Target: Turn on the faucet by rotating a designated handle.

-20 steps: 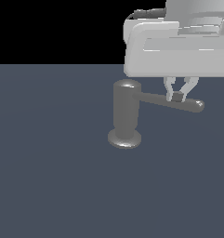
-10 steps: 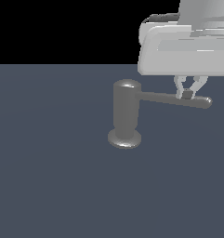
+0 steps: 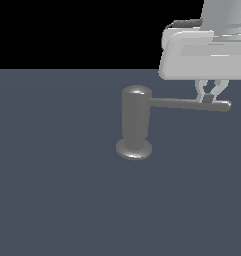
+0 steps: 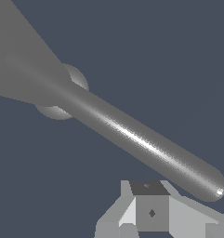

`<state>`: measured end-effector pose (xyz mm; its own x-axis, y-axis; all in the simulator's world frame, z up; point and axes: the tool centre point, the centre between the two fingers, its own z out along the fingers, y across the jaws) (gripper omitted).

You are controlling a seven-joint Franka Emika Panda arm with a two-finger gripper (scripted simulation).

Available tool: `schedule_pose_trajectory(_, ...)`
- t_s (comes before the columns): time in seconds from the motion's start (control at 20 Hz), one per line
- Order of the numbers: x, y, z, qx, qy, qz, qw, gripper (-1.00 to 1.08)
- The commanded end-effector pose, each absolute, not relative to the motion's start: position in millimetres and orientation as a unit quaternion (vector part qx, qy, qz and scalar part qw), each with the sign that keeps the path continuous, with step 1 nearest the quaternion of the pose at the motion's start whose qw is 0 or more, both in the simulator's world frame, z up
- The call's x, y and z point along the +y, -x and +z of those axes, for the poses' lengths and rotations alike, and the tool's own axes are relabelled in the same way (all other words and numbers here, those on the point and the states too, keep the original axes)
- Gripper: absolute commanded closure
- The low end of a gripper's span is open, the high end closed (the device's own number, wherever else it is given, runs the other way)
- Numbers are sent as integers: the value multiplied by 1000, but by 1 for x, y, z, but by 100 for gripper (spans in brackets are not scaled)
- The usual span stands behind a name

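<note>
Dull grey metal cylinder faucet [image 3: 136, 122] stands mid-bench; its thin grey rod handle [image 3: 189, 104] points to 3 o'clock. White pincer [image 3: 210, 96], seemingly closed, has slid outward to the rod's tip, gaining leverage for rotation.

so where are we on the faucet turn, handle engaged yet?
Done: the pincer has reached the handle, near its tip. In hand: its fingers sit right at the rod, though whether they touch it can't be told. Left: swinging the rod around the faucet; how far it has turned isn't readable here.
</note>
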<state>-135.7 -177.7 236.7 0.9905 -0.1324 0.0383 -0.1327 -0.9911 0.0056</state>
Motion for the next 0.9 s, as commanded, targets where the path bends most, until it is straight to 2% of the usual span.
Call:
schedule_pose_trajectory(0.0,-182,130,230,-65,-998,13,3,108)
schedule_pose_trajectory(0.85,-226,95,224,-70,-998,5,1,108)
